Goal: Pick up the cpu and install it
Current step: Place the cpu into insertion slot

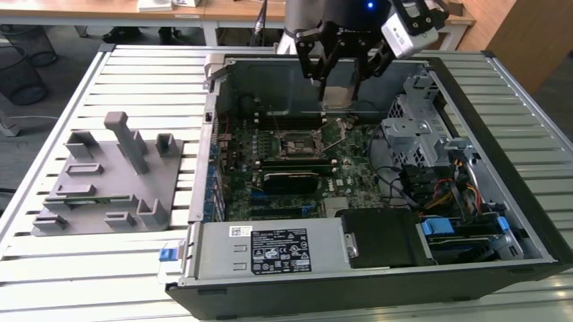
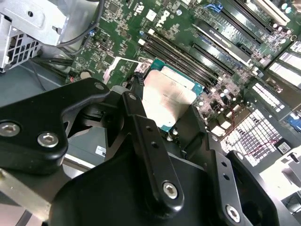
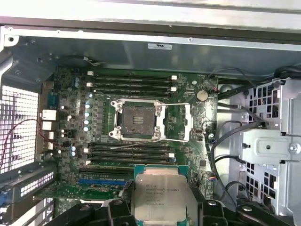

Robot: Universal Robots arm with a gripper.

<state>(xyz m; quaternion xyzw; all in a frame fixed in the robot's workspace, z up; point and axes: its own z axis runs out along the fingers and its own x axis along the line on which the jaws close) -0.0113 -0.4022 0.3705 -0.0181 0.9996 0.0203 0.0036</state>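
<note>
Cpu [image 3: 160,195], gripped edgewise in the part-open claw [image 1: 339,84], held aloft inside the open computer case [image 1: 268,84]; empty socket [image 3: 138,120], frame folded back, lies near but apart, lower down, not yet beneath the chip.

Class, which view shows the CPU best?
First wrist view: the small flat square silvery-topped cpu faces the camera squarely. Second wrist view shows it slanted, partly behind the black pincer; exterior view, small beneath the pincer.
</note>
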